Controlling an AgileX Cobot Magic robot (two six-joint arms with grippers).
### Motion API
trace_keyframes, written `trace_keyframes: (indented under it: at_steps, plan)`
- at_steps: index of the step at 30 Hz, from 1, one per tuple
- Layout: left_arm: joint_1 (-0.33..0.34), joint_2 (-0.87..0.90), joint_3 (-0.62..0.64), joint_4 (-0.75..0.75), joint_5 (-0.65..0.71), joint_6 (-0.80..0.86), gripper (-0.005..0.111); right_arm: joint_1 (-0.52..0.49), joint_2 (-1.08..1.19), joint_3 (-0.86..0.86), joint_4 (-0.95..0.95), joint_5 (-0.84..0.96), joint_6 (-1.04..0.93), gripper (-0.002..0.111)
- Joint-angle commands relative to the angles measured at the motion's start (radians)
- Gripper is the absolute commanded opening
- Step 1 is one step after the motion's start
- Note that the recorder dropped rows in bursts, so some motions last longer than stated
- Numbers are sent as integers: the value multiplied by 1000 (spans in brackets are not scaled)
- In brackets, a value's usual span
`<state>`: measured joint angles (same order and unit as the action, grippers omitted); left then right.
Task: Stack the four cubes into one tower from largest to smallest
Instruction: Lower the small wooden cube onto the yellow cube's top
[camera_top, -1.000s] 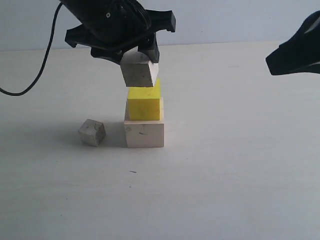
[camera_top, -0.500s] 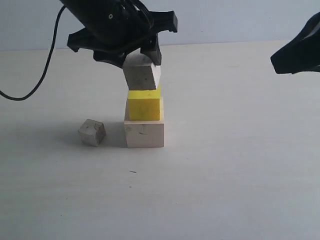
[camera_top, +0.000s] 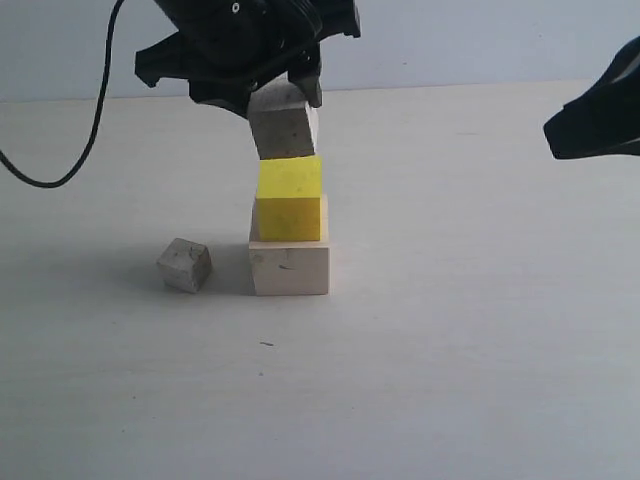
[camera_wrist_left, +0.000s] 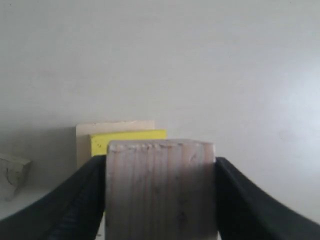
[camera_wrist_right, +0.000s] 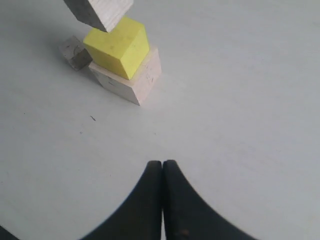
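Exterior view, from the left: a small cube (camera_top: 184, 265) lies alone on the tabletop (camera_top: 450, 380), turned corner-on, near the stack (camera_top: 290, 235) but not touching it. Next comes the stack itself: the large cube (camera_top: 289, 268) rests flat on the tabletop with the yellow cube (camera_top: 290, 198) sitting on it. Above those, my left fingers (camera_top: 232, 98) are clamped on a grey cube (camera_top: 284, 128), one on each side of it. The left wrist view shows its wood grain filling the gap between them. The grey cube hangs slightly tilted, its underside a few centimetres above the yellow cube's top face. Far to the right, well apart from the stack, my right fingers (camera_top: 590, 122) hover above the tabletop. The right wrist view shows them pressed together with nothing between them.
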<state>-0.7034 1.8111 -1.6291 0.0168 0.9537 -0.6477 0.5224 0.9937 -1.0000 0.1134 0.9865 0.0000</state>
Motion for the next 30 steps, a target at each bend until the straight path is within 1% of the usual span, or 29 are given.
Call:
trace_keyframes:
  at_steps: [1, 10, 30]
  plan:
    - [-7, 36, -24, 41, 57, -33, 0, 0, -34, 28, 2, -17, 0, 0]
    - [-39, 49, -24, 107, 25, -91, 0, 0, -39, 28, 2, -30, 0, 0]
    - [-54, 72, -24, 112, 35, -95, 0, 0, -39, 28, 2, -39, 0, 0]
